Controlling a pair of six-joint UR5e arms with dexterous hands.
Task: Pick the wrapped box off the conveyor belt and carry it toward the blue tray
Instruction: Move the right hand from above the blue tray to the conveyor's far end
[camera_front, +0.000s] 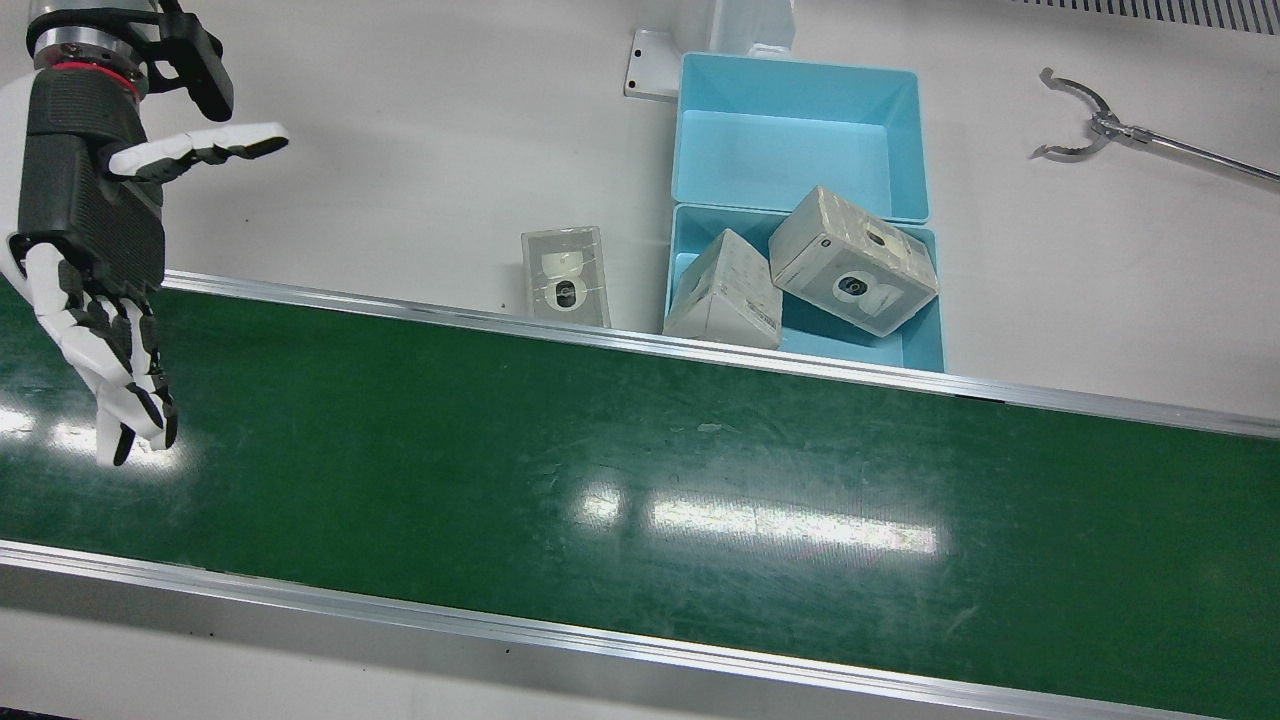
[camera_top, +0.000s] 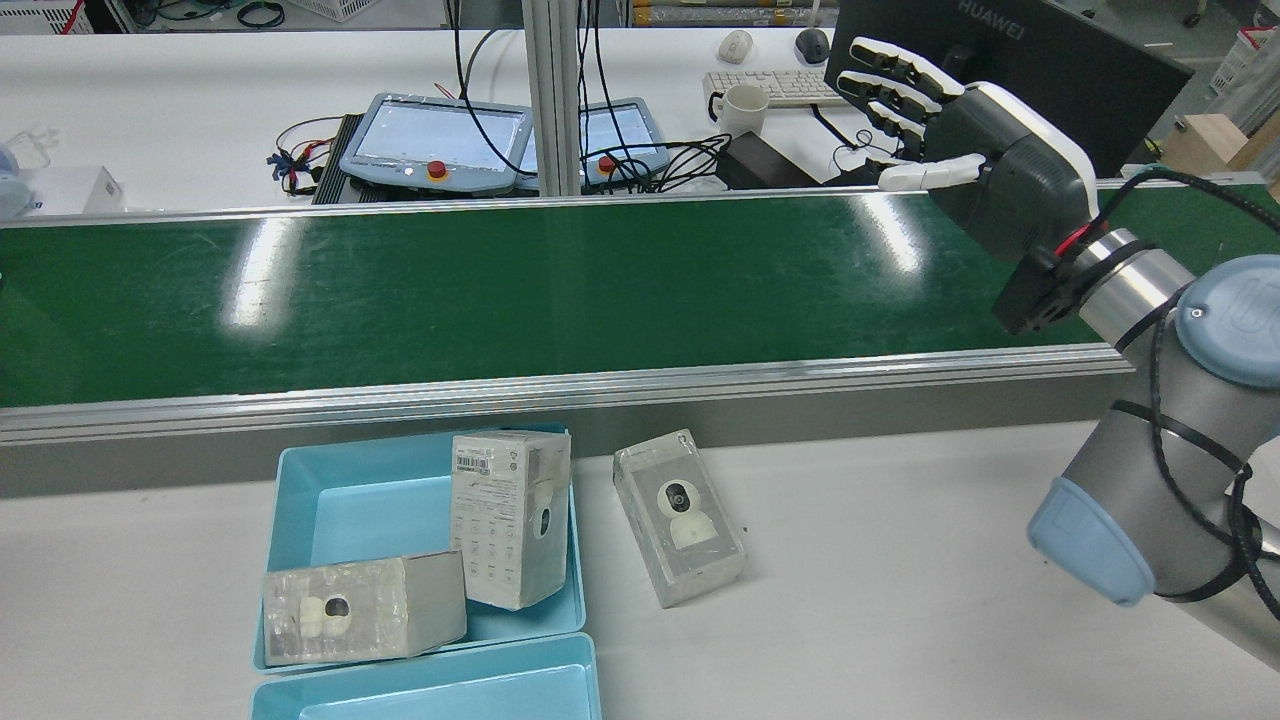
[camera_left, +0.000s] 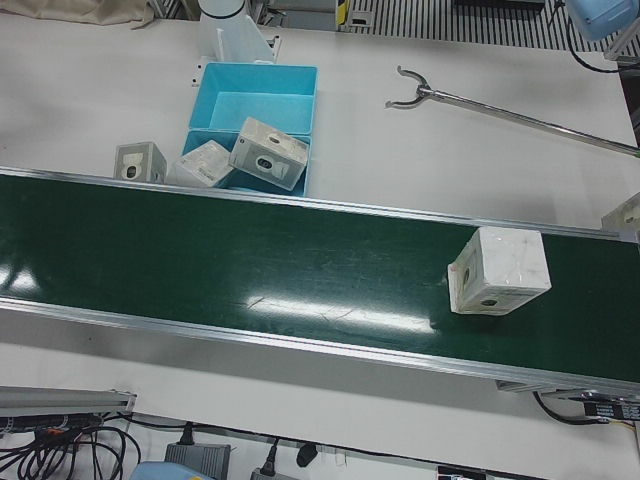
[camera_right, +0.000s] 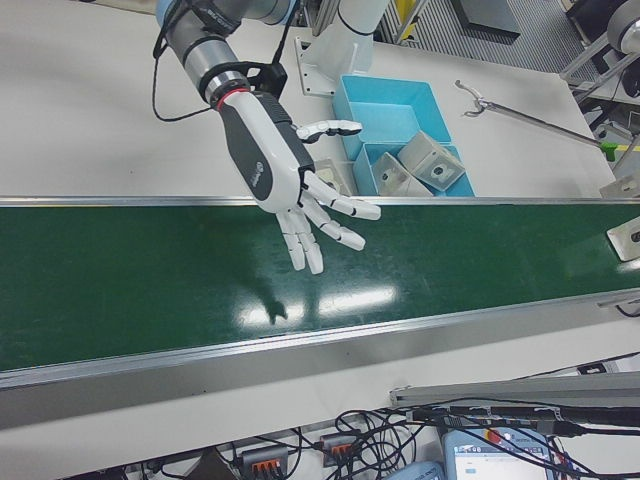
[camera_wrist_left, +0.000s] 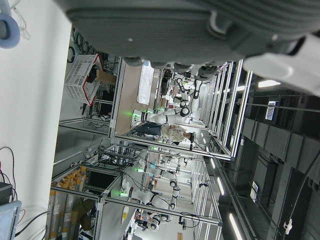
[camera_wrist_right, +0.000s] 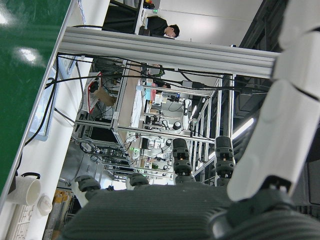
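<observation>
A wrapped white box lies on the green conveyor belt, far to the right in the left-front view; the right-front view shows part of it. My right hand is open and empty, fingers spread, above the belt's other end; it also shows in the rear view and the right-front view. The blue tray stands beside the belt and holds two wrapped boxes. My left hand shows only in its own view, with nothing in it.
A second blue tray, empty, adjoins the first. Another wrapped box lies on the white table beside the tray, near the belt rail. A metal grabber tool lies on the table. Monitors and cables stand beyond the belt.
</observation>
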